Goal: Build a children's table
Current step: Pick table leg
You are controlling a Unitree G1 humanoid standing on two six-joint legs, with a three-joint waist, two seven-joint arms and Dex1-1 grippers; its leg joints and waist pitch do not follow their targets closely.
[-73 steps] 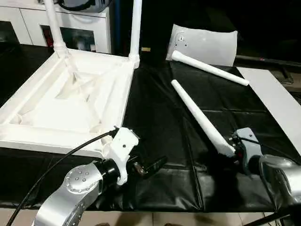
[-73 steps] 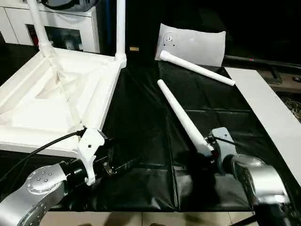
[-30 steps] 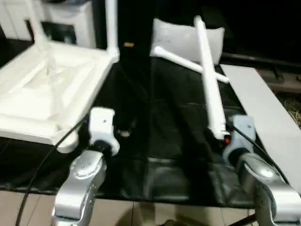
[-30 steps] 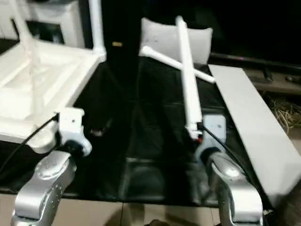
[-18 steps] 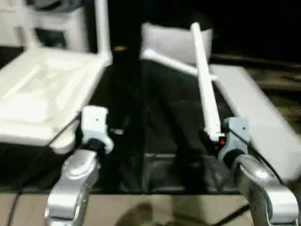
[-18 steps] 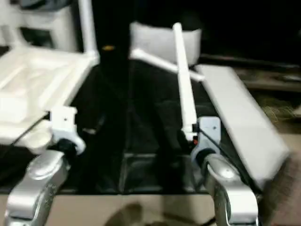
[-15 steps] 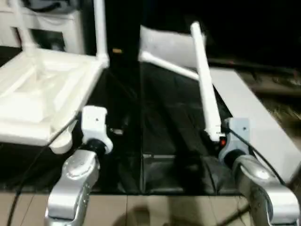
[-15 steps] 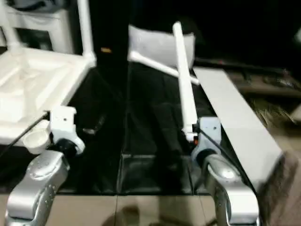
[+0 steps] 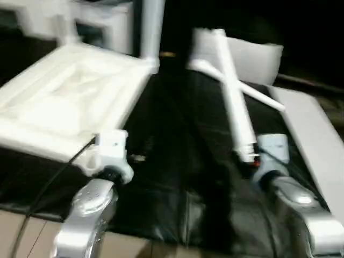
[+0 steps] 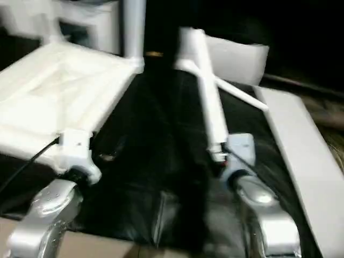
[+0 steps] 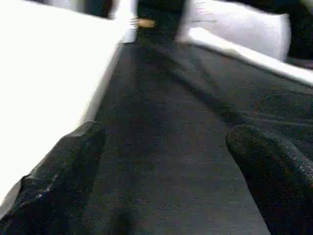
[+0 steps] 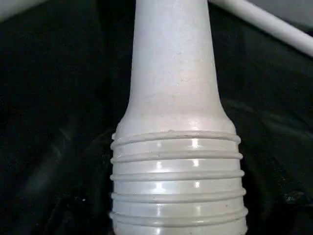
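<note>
Between the right jaws, head views: a white leg [image 9: 232,102] is held by its threaded end in the right gripper [image 9: 248,161], raised off the black mat [image 9: 177,156] and slanting away toward the pillow-like slab [image 9: 252,56]; 2.4 s ago the same leg was lying flat on the mat with the jaws at its end, so it has been picked up. Judged: the third leg is ready to be carried to a free corner socket. A fourth leg [image 9: 258,97] is seen lying on the mat beyond the jaws, crossed behind the held one. Off to the left of the left gripper [image 9: 141,157], the tabletop [image 9: 70,102] lies upside down, ribbed underside up, with one fitted leg [image 9: 150,27] upright at its far corner and another blurred one further left. Left wrist view: the left fingers [image 11: 63,166] are spread wide with nothing but mat between them; the tabletop edge [image 11: 54,83] runs just beside one finger. Right wrist view: the leg's end [image 12: 177,176] is shown as smooth glossy plastic with ridged thread rings, flaring from a tapered round shaft; the mat is wrinkled, slightly shiny sheet. Jaws part-open, closed on that threaded end.
</note>
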